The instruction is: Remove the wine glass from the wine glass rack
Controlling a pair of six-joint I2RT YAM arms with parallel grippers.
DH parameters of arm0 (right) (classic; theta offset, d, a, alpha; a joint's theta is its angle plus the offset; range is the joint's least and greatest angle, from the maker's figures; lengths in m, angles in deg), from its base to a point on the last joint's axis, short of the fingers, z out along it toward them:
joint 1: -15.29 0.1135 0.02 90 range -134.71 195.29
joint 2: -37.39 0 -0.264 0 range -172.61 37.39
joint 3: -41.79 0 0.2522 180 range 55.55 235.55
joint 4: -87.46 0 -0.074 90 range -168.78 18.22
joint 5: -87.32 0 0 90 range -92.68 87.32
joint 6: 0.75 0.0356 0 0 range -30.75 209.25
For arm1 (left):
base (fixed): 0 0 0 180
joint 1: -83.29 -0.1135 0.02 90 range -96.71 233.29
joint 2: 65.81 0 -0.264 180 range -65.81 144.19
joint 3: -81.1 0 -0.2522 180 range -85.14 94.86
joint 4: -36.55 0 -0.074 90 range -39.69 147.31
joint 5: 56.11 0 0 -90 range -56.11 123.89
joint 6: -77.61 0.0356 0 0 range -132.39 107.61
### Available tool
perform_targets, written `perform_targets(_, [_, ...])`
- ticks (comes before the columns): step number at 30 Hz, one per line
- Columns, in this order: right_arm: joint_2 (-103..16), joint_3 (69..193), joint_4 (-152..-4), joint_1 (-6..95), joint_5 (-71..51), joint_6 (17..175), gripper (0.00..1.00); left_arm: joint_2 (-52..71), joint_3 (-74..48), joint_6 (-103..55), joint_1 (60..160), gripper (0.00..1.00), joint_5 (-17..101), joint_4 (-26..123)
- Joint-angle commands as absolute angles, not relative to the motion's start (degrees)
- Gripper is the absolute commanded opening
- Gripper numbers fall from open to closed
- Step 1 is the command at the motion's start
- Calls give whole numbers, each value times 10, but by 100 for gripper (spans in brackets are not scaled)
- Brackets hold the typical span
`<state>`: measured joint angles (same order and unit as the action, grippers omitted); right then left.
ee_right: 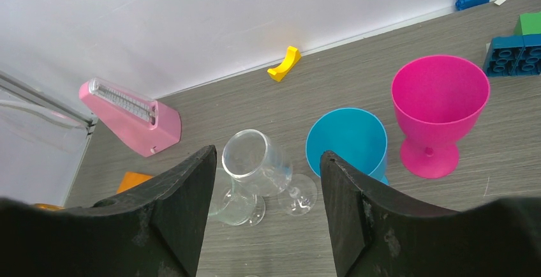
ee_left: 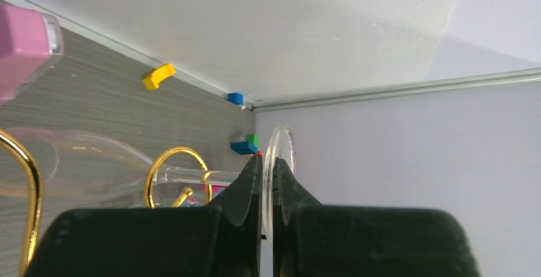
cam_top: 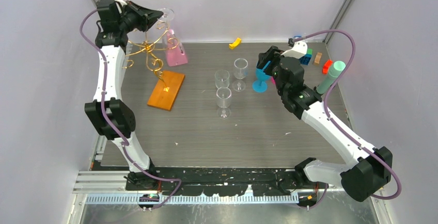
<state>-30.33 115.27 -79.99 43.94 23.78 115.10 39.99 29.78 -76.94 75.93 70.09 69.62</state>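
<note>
Wine glass (ee_left: 83, 162): it hangs on the wine glass rack (cam_top: 150, 48) at the far left of the counter (cam_top: 258, 131). It hangs upside down, with its stem passing through a gold loop (ee_left: 175, 165) and its round foot (ee_left: 281, 146) edge-on to the left wrist camera.
Left jaws: the left gripper (ee_left: 268, 178) is clamped on that foot, with the thin disc pinched between the two fingers.
Right jaws: the right gripper (ee_right: 268, 159) is spread wide and holds nothing. It hangs over a blue goblet beside the clear glasses (ee_right: 274, 168).
Step in hand: probably drawing the glass clear of the loop.
Doing it well: keep the pinch firm, since the foot is thin and likely slick. Move slowly along the loop's open side. I cannot tell which side that is. Lift the bowl free of the wire before swinging away. A snag could drag or tip the rack.
Left wrist view only: it shows close up the grip on the foot and the stem threaded through the loop. From above, the foot at the fingertips and the loop still show.
Top view only: it shows the rack's orange base (cam_top: 166, 90) flat on the counter, a pink metronome (cam_top: 175, 51) just beside the wire arms, and open counter to the right for setting the glass down.
Top view also: it shows that the other arm is well apart from the rack.
</note>
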Motion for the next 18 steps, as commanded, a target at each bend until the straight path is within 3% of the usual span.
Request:
perform_targets(1, [-279, 1160, -820, 437, 245, 1157, 65, 368, 292, -805, 756, 0, 753, 630])
perform_targets(7, [-281, 1160, -823, 437, 244, 1156, 66, 348, 312, -756, 750, 0, 740, 721])
perform_targets(18, [-286, 1161, -824, 437, 240, 1159, 66, 326, 313, -739, 717, 0, 716, 752])
